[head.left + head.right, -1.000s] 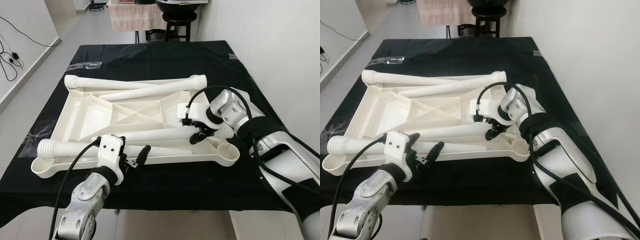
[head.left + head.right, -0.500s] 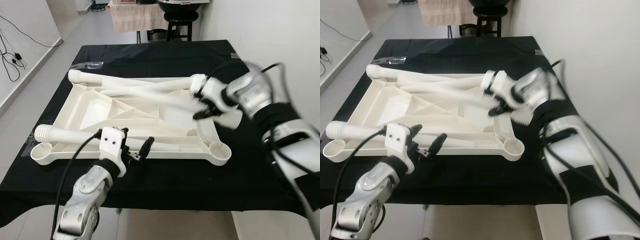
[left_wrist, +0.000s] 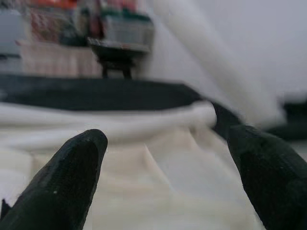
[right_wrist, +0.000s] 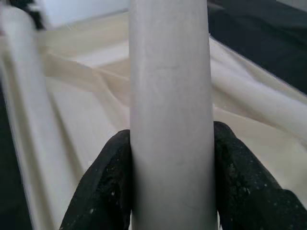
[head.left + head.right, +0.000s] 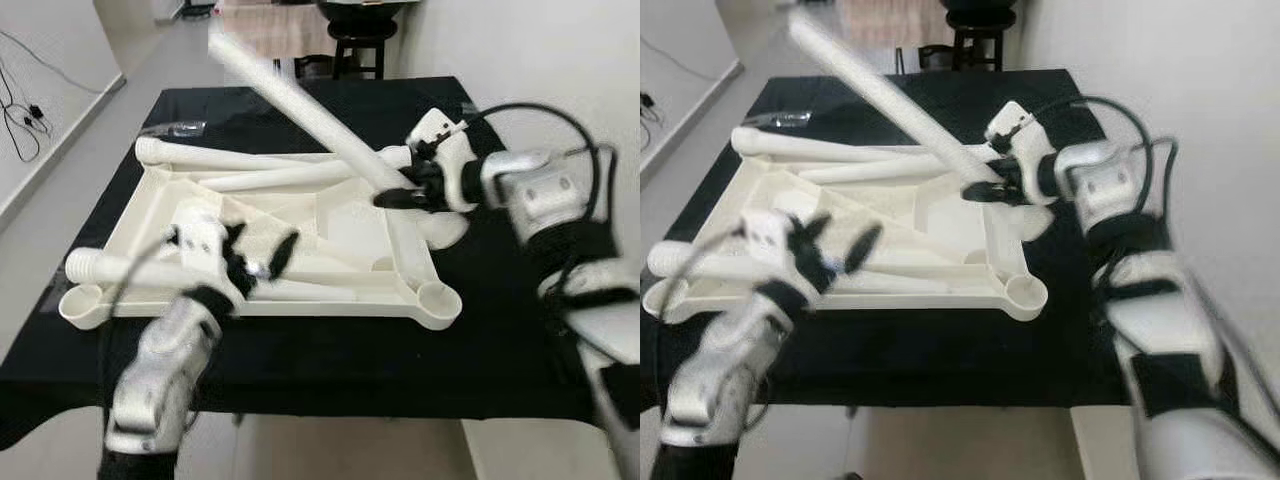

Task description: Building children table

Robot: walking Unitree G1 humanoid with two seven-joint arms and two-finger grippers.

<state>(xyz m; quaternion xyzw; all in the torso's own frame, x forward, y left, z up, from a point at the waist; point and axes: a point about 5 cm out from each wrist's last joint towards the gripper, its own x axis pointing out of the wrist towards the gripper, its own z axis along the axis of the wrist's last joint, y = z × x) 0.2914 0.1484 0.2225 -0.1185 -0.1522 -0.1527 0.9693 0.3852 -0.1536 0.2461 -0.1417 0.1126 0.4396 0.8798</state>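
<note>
Lifting a white leg off the upside-down tabletop

Hovering over the near left of the white tabletop (image 5: pixel 190 215), the left tool (image 5: pixel 258 255) has its fingers spread apart. Three legs lie on the tabletop, on the black counter (image 5: pixel 330 105). The right tool (image 5: pixel 392 197) squeezes a fourth leg (image 5: pixel 300 105), tilted up.

Two silver arms are being shown, each ending in a white wrist block and a pincer of two long black fingers. A black cable is being looped behind the right pincer (image 5: pixel 395 197), another behind the left pincer (image 5: pixel 258 256). Black bands are being seen around the right arm, behind its pincer.
</note>
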